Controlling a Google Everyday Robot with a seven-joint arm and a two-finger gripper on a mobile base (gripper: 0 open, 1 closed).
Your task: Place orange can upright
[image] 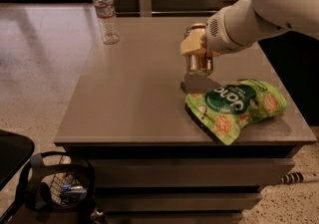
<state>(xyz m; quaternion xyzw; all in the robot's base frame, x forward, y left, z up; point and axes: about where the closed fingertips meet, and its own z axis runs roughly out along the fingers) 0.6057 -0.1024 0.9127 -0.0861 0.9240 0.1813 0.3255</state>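
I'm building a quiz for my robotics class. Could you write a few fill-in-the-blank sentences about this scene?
1. The pincer holds the orange can over the ____.
2. The clear water bottle stands upright near the far ____ corner of the table.
3. The snack bag lying beside the can is ____ in colour.

Missing words: table; left; green

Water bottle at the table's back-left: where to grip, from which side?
Water bottle: I'd grip mid-body, coming horizontally from the arm's side; it stands upright, round, with open tabletop there. The gripper holds the orange can above the tabletop.
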